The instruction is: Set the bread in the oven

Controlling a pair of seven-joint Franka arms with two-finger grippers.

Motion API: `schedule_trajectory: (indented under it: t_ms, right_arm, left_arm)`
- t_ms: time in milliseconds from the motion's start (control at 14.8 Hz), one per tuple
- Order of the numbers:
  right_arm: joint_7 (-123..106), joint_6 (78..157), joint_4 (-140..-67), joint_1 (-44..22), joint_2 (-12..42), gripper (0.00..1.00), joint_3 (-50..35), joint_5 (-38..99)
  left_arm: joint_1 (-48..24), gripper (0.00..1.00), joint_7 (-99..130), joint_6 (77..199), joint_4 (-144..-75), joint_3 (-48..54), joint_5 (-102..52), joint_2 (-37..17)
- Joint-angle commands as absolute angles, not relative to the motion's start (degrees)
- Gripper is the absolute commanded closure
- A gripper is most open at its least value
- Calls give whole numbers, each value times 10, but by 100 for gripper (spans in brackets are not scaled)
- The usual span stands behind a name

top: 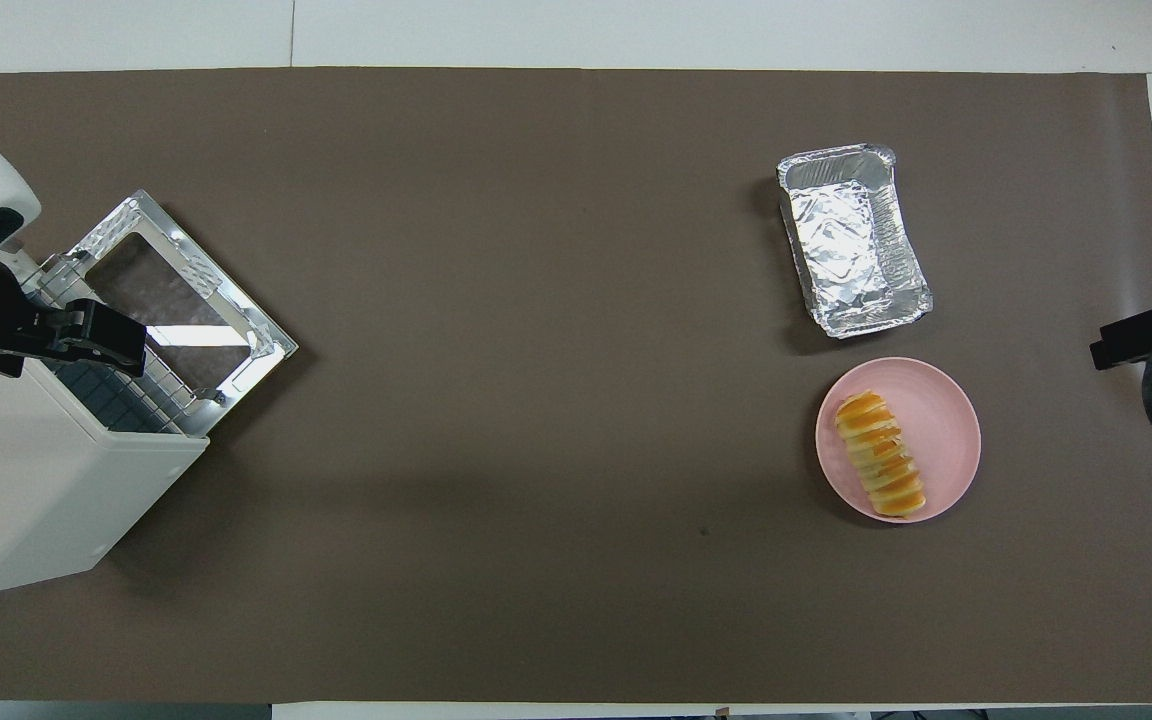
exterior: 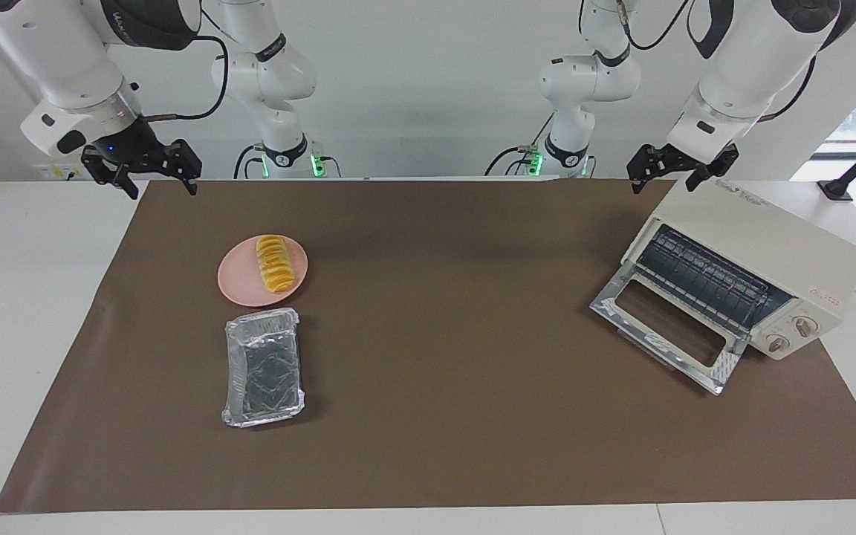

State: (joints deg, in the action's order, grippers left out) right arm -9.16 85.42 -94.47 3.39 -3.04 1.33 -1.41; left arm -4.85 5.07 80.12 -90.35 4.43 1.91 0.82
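The bread [exterior: 274, 264] is a golden ridged loaf lying on a round pink plate [exterior: 238, 288] toward the right arm's end of the table; it also shows in the overhead view [top: 881, 455]. The cream-white oven [exterior: 766, 238] stands at the left arm's end, its glass door [exterior: 666, 327] dropped open and the wire rack [exterior: 703, 279] showing. My left gripper [exterior: 663, 187] is open and empty, up in the air over the oven's top. My right gripper [exterior: 163, 192] is open and empty, over the mat's short end on the right arm's side, apart from the plate.
A crinkled silver foil tray [exterior: 263, 368] lies empty beside the plate, farther from the robots. A brown mat [exterior: 458, 386] covers the table, with white table [exterior: 27, 297] around it. The oven's two knobs [exterior: 790, 334] face away from the robots.
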Motion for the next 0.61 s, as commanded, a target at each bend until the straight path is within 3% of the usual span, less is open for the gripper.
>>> schedule_trajectory:
  t_ms: [0,541]
  right_arm:
    - [-111,852,-939,46,-28,0,8,-12]
    - [-112,848,-963,44,-40,0,8,-13]
  left_arm:
    - [-45,0,54,812,-920,44,11,24]
    - [-45,0,53,812,-920,44,11,24]
